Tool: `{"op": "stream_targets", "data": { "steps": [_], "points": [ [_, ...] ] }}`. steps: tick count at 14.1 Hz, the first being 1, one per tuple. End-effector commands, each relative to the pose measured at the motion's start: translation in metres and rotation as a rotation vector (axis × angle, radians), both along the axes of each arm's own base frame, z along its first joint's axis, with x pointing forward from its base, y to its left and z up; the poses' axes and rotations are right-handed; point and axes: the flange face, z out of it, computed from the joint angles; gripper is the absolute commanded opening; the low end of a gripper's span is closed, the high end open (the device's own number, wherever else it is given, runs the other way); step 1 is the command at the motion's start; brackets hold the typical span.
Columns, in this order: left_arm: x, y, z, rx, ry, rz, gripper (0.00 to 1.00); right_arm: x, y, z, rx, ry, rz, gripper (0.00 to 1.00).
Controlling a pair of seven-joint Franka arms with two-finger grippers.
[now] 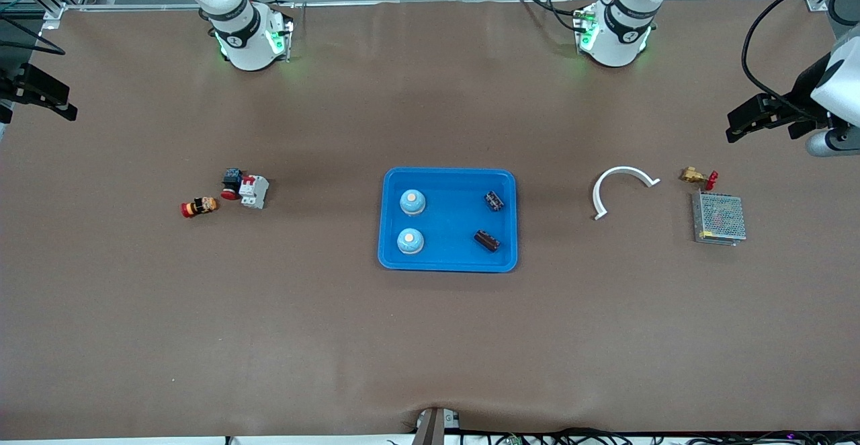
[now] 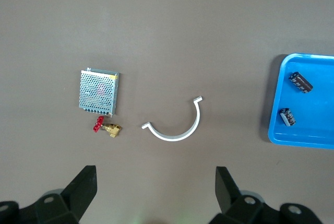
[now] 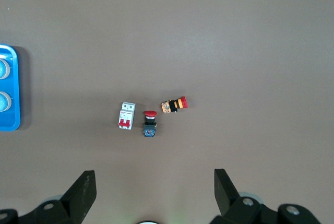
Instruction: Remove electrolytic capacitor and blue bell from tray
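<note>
Front view, bells (image 1: 412, 202) and capacitors (image 1: 494, 201) in tray (image 1: 449, 263), both tools open, apparently idle.

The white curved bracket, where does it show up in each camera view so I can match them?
Front view: the white curved bracket lies on the table between the blue tray and the brass valve, toward the left arm's end.
Left wrist view: bracket mid-picture, tray at the edge.
Right wrist view: not in it.
Shared landmark: the blue tray.
</note>
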Motion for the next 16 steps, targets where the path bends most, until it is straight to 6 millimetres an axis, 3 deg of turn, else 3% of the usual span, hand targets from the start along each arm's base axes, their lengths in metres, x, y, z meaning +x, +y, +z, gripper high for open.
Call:
{"op": "stream_targets", "data": {
  "steps": [1,6,10,12,16],
  "points": [
    [0.0,0.0,0.006,0.003,-0.009,0.004,1.0,-0.004,-0.006,-0.002,0.014,0.025,-0.018,1.0],
    [0.0,-0.002,0.006,0.002,-0.009,0.001,1.0,-0.002,-0.006,-0.001,0.021,0.017,-0.017,1.0],
    [0.003,-0.006,-0.001,0.0,0.004,-0.006,1.0,0.009,-0.015,-0.019,0.027,0.047,-0.035,1.0],
    [0.004,-0.009,-0.01,-0.003,0.022,-0.001,1.0,0.009,-0.007,-0.02,0.023,0.057,-0.016,1.0],
    [0.015,-0.045,-0.049,-0.013,0.041,0.042,1.0,0.009,0.001,-0.024,0.023,0.076,-0.005,1.0]
  ]
}}
